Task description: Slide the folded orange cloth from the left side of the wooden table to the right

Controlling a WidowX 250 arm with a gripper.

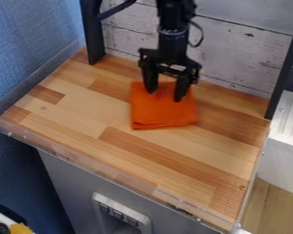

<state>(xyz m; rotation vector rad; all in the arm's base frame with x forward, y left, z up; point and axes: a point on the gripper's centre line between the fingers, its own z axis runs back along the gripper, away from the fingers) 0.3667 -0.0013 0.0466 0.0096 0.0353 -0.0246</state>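
Note:
The black gripper [165, 95] hangs down over the upper middle of the wooden surface, its two fingers spread apart with a gap between them. Under and just in front of it lies a folded orange cloth [161, 113], roughly square, with its layered edge toward the camera. The fingertips overlap the cloth's upper half in the view; whether they touch it I cannot tell. Part of the cloth's back edge is hidden behind the fingers.
The wooden tabletop [112, 151] has a clear raised rim along its front and left. Black posts [93, 32] stand at the back left and back right, before a white plank wall [244, 55]. A blue wall borders the left side.

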